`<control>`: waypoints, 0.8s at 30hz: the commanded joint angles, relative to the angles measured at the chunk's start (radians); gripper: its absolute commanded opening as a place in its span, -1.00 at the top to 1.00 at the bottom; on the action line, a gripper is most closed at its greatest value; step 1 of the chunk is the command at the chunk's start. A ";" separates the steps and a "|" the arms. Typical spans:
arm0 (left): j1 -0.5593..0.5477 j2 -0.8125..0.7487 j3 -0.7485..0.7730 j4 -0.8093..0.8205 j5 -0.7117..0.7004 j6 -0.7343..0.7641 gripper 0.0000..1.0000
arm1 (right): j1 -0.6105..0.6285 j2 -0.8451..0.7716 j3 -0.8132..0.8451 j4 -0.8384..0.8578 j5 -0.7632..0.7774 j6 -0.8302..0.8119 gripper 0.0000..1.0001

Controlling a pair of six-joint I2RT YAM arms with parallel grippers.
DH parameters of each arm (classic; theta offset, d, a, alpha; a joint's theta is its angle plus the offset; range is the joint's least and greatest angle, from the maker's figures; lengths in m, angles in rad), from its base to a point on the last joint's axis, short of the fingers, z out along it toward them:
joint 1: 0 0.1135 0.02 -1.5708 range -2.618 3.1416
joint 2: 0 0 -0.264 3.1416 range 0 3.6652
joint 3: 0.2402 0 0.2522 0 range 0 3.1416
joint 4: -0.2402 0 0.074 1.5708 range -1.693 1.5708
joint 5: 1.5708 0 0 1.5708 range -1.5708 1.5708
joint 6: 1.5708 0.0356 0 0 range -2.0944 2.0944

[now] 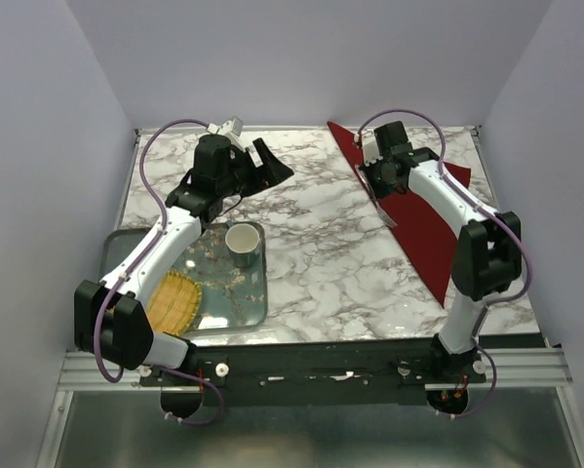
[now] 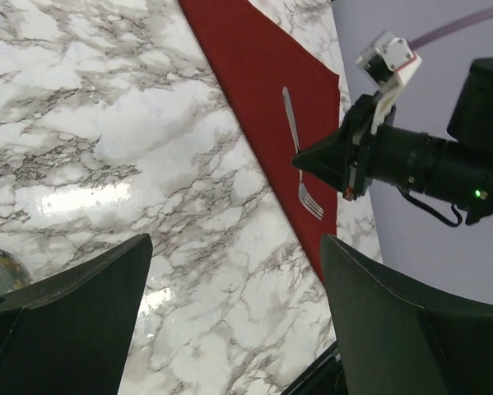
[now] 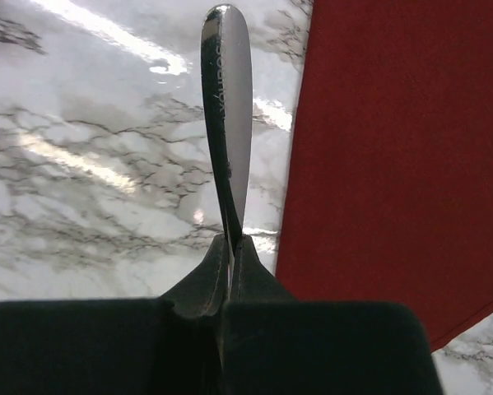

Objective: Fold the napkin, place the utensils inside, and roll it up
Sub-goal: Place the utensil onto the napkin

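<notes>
Pinching the fork (image 3: 227, 99) by its handle, right gripper (image 3: 230, 247) sitting at the napkin (image 3: 394, 164) edge, left gripper (image 2: 236, 247) hovering wide open, empty, above the marble table (image 2: 106, 123).

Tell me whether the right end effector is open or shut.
Shut. The right end effector is clamped on the fork handle, its jaws meeting around the metal with no gap.

I see the burgundy napkin (image 1: 418, 234) lying flat as a long pointed wedge on the marble table's (image 1: 311, 263) far-right part. The slim silver fork (image 2: 290, 115) sits along its left edge, its handle pinched by the right gripper (image 3: 230, 251).
</notes>
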 commanded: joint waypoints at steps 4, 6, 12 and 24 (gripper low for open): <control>-0.007 -0.044 -0.055 -0.040 0.012 0.075 -0.81 | -0.077 0.214 0.221 -0.152 0.026 -0.141 0.99; -0.007 -0.048 -0.064 -0.051 0.017 0.095 -0.81 | -0.100 0.254 0.280 -0.210 0.012 -0.168 0.99; -0.007 -0.062 -0.110 -0.052 0.038 0.103 -0.80 | -0.152 0.316 0.343 -0.241 -0.011 -0.204 0.99; -0.060 -0.111 -0.112 -0.136 -0.018 0.198 -0.81 | -0.170 0.438 0.406 -0.241 -0.018 -0.173 0.99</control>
